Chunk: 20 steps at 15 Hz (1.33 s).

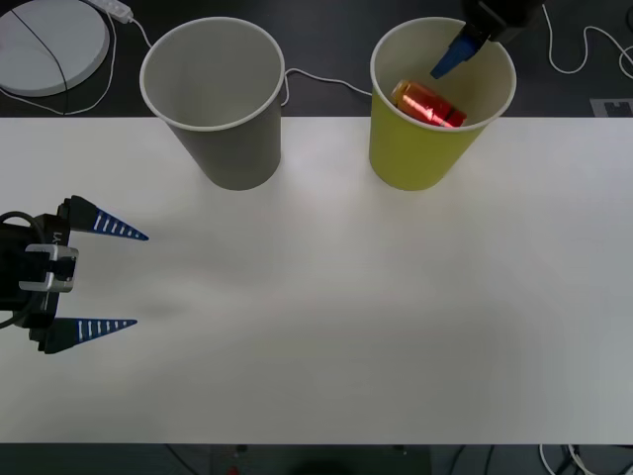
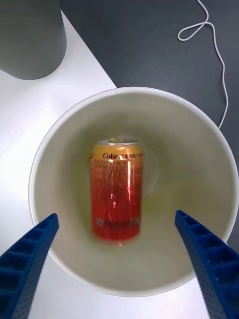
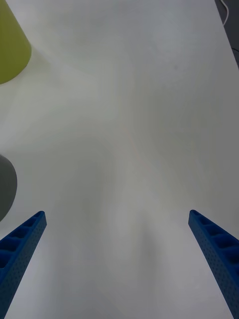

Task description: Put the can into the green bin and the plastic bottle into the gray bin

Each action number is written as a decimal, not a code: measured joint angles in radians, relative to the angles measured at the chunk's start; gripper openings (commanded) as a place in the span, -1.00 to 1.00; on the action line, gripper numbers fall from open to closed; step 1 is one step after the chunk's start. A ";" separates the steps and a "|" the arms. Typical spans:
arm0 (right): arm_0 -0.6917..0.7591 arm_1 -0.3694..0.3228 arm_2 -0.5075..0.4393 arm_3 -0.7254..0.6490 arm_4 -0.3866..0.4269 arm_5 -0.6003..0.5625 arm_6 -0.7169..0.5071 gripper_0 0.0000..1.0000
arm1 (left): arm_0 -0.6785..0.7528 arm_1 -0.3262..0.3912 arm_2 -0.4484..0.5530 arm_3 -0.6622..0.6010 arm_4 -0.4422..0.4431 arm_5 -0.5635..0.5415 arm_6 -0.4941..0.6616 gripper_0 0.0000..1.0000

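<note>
Orange-gold Coke Zero can [image 2: 115, 189] is falling into green bin [image 1: 435, 158], right hand [image 2: 117, 259] spread above at 1 o'clock; light, slick, dentable, grip mid-body.

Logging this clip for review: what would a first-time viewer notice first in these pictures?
The can falling into the green bin at the table's far right, with the open right gripper poised above the bin's mouth. Beside it to the left, the gray bin holds nothing visible. The left gripper waits open over the white table at its near left edge.
</note>
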 measured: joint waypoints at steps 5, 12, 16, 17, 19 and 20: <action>0.004 -0.074 0.000 -0.024 -0.117 0.000 0.011 1.00 | 0.000 0.000 0.000 0.000 0.000 0.000 0.000 1.00; 0.251 -0.250 -0.231 -0.317 -0.304 0.000 0.085 1.00 | 0.000 0.000 0.000 0.000 0.000 0.000 0.000 1.00; 0.501 -0.306 -0.445 -0.430 -0.453 0.000 0.287 1.00 | 0.000 0.000 0.000 0.000 0.000 0.000 0.000 1.00; 0.560 -0.314 -0.489 -0.450 -0.488 0.000 0.342 1.00 | 0.000 0.000 0.000 0.000 0.000 0.000 0.000 1.00; 0.674 -0.324 -0.575 -0.500 -0.531 0.000 0.448 1.00 | 0.000 0.000 0.000 0.000 0.000 0.000 0.000 1.00; 0.727 -0.325 -0.611 -0.520 -0.546 0.000 0.491 1.00 | 0.000 0.000 0.000 0.000 0.000 0.000 0.000 1.00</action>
